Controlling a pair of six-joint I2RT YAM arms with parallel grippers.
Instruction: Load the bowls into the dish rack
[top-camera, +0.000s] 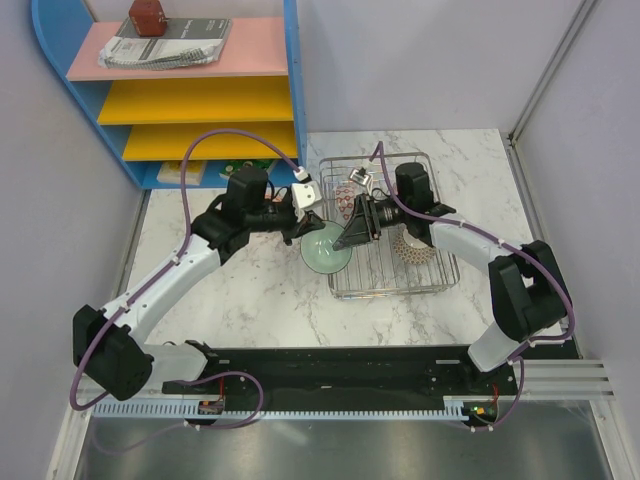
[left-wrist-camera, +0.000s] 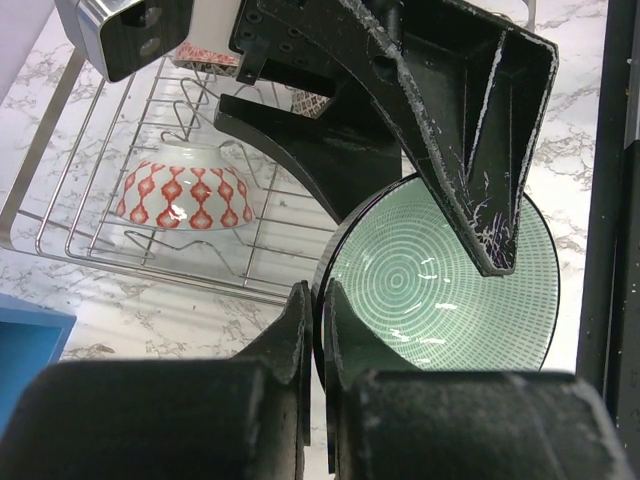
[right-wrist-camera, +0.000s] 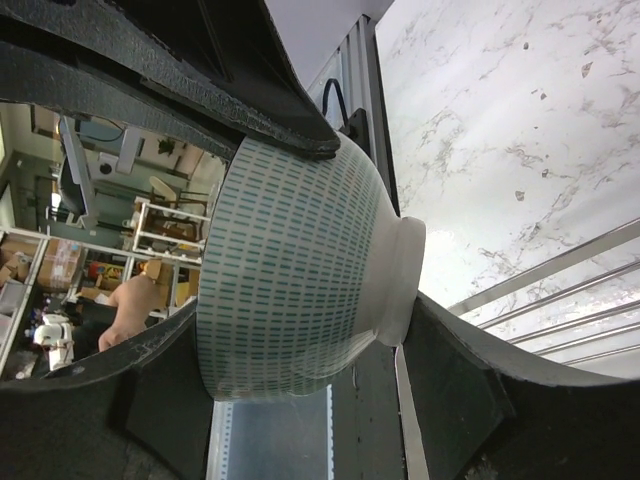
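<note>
The pale green bowl (top-camera: 327, 256) is glazed ceramic, round, with fine concentric dashed rings inside, rows of short green dashes on its pale outer wall, a dark rim and a small plain foot. It hangs at the left edge of the dish rack (top-camera: 445, 272), a rectangular chrome wire basket with upright tines on the white, grey-veined marble table (top-camera: 250, 290). It is tipped on its side with its mouth facing up and to the front. The left gripper (left-wrist-camera: 318, 312) is pinched tight on the rim, one finger inside and one outside, its arm reaching in from the left. The right gripper (top-camera: 348, 238), stretched leftwards over the rack, spans the outer wall with wide jaws, one finger on each side. A glossy red-and-white bowl (left-wrist-camera: 185, 195) stands on its edge among the tines.
</note>
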